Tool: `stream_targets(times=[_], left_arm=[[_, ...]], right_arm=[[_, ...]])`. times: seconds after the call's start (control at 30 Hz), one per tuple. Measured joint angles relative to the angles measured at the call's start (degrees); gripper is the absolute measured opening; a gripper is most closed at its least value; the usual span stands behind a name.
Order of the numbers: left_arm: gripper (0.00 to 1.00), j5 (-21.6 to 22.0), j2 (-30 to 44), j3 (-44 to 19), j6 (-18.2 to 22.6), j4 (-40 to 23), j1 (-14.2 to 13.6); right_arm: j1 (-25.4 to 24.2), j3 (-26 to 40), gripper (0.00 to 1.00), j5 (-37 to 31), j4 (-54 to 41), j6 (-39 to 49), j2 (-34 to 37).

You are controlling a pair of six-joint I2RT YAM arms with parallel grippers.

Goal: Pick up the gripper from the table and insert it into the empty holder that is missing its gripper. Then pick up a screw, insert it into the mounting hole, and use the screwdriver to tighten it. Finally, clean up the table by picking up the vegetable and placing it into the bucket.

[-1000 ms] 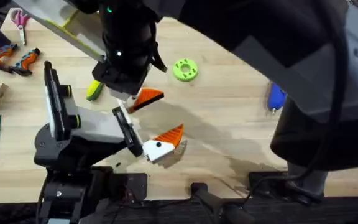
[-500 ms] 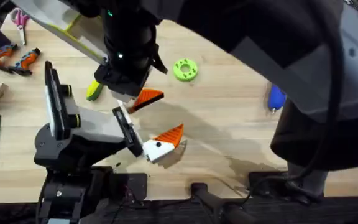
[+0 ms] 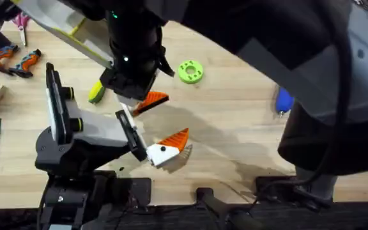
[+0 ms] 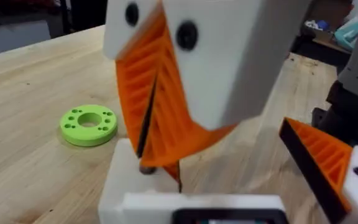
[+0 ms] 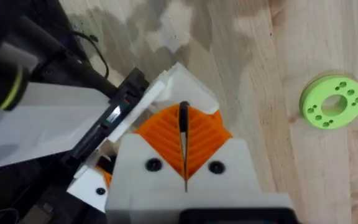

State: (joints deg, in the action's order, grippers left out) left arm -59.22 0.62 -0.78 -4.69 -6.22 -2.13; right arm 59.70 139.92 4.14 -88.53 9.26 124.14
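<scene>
Barely shifted since earlier: our right gripper [image 3: 147, 101] holds its two orange pads pressed together over the white plastic holder [image 4: 126, 180], aligning for insertion; left gripper [image 3: 165, 148] state unclear, bench centre, 6 o'clock from green ring [image 3: 190, 71].

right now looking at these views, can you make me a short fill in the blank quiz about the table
1. The flat ring-shaped disc on the table is ____ in colour.
2. The right gripper holds its two orange pads ____ together.
3. The screwdriver lying near the table's right side is ____.
4. The table is made of ____.

Missing words: green; pressed; blue; wood
</scene>
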Motion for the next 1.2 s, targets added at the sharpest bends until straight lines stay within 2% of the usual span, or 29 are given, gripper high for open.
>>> stream_targets(times=[1.07,1.17,1.2], left_arm=[[0.985,-0.2,0.1,0.0,-0.4,0.0,0.0],[0.985,-0.2,0.1,0.0,-0.4,-0.1,0.0],[0.985,-0.2,0.1,0.0,-0.5,-0.1,0.0]], right_arm=[[0.3,0.0,0.006,0.0,1.8,-0.3,1.7],[0.3,0.0,0.131,-0.2,1.8,-0.5,1.7],[0.3,0.0,0.245,-0.5,1.8,-0.5,1.7]])
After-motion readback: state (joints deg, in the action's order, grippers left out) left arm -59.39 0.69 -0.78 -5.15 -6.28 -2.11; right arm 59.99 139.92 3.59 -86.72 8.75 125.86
